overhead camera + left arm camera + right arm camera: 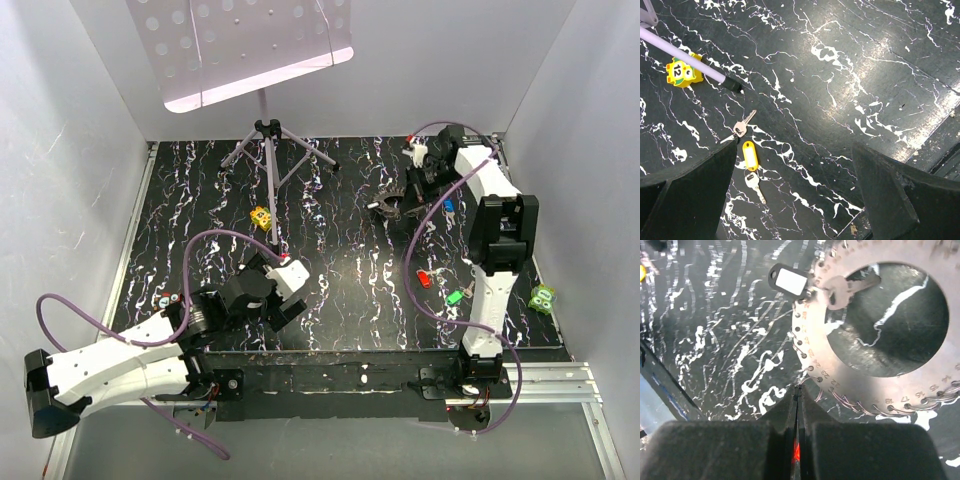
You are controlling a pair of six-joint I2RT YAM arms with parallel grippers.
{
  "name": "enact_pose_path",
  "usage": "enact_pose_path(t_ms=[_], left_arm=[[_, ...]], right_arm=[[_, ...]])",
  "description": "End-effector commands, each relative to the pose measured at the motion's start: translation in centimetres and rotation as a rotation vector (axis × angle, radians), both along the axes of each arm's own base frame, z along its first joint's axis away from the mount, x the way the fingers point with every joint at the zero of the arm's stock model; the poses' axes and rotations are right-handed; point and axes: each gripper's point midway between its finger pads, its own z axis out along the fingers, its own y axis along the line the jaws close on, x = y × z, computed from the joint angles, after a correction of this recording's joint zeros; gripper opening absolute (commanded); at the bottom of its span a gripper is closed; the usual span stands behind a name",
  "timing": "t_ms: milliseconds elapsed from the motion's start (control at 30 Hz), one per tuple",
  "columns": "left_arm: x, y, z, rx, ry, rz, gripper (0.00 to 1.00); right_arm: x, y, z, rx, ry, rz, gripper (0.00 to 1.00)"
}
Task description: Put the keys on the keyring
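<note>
The keyring (840, 370) is a flat metal disc with numbered holes and small wire loops along its rim; it also shows just right of the middle of the table (392, 206). A key (842, 290) with a black tag (788, 281) hangs on it. My right gripper (799, 388) is shut, its tips touching a wire loop at the disc's edge. A red glint shows deep between its fingers. Loose keys lie on the table: red (424, 278), green (455, 297), blue (449, 207). My left gripper (795, 200) stands open above a yellow-tagged key (749, 155) and a bare key (742, 128).
A music stand's tripod (265, 150) stands at the back, one leg (690, 57) reaching near the yellow numbered block (682, 72). A green block (543, 297) lies by the right wall. The table's front edge (940, 150) runs close to my left gripper.
</note>
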Motion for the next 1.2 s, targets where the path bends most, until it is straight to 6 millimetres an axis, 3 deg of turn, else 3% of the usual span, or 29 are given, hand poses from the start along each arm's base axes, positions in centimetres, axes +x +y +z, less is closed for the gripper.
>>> enact_pose_path(t_ms=[0, 167, 300, 467, 600, 800, 900, 1033, 1167], left_arm=[[0.2, 0.1, 1.8, -0.058, -0.029, 0.015, 1.00], [0.0, 0.2, 3.4, -0.130, -0.056, 0.020, 1.00], [-0.9, 0.0, 5.8, -0.255, -0.094, -0.035, 0.99], [-4.4, -2.3, 8.8, -0.449, -0.137, -0.289, 0.99], [-6.7, -4.2, 9.4, -0.528, -0.155, -0.466, 1.00], [-7.0, -8.1, 8.5, -0.582, -0.043, -0.534, 0.95], [-6.1, -9.6, 7.7, -0.587, -0.033, -0.522, 0.95], [-4.5, -9.6, 7.8, -0.612, -0.099, -0.457, 0.92], [-4.1, -9.4, 8.7, -0.665, -0.148, -0.432, 0.82]], right_arm=[[-2.4, 2.3, 6.2, 0.132, -0.083, 0.081, 0.01], [-6.1, 4.4, 8.7, 0.196, -0.080, 0.187, 0.01], [-9.5, 6.1, 10.7, 0.232, -0.098, 0.298, 0.01], [-15.1, 8.4, 13.2, 0.302, -0.114, 0.501, 0.01], [-19.2, 10.0, 14.6, 0.365, -0.144, 0.654, 0.01], [-23.4, 11.8, 15.9, 0.449, -0.224, 0.815, 0.01], [-25.3, 12.4, 16.5, 0.490, -0.250, 0.877, 0.01], [-27.2, 13.1, 16.3, 0.519, -0.257, 0.928, 0.01], [-28.4, 13.5, 15.7, 0.546, -0.213, 0.954, 0.01]])
